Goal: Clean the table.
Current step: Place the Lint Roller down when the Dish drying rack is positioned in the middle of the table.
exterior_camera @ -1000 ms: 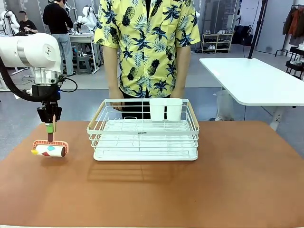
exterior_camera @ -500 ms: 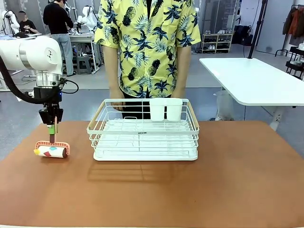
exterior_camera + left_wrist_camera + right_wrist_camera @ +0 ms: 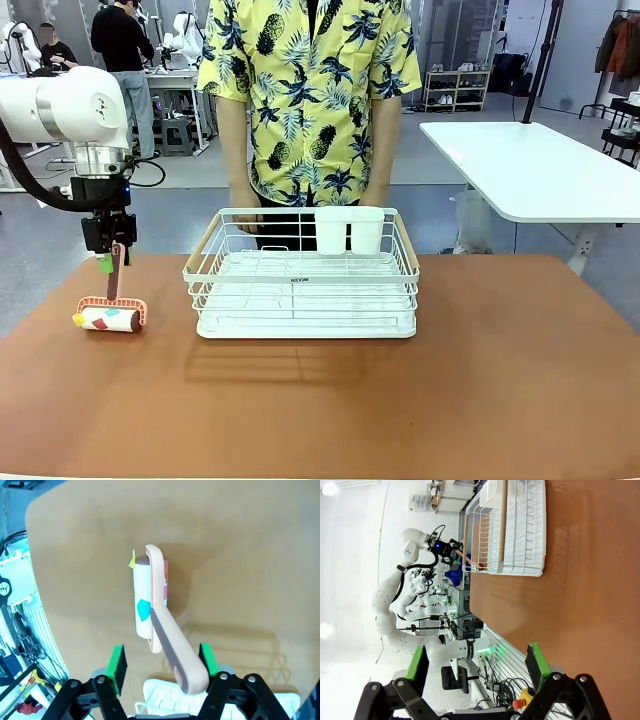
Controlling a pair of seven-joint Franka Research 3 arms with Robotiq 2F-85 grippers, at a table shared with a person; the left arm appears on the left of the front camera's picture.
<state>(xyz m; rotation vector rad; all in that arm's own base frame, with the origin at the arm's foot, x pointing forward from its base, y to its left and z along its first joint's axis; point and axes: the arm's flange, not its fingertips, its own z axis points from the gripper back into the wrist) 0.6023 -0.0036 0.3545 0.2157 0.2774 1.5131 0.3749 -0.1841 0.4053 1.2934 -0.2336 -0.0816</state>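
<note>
The matte terracotta table (image 3: 420, 400) with rounded corners runs left to right across the front view. Near its left edge a pink-handled lint roller (image 3: 108, 316) rests, handle upright between the left gripper's (image 3: 162, 661) parted green pads. Bare tabletop lies ahead of the white wire dish rack (image 3: 303, 275). The right gripper (image 3: 477, 666) stands open above the table.

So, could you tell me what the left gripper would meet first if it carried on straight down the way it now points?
Most likely the lint roller's handle, which rises between the open left gripper fingers, then the roller standing on the table.
</note>
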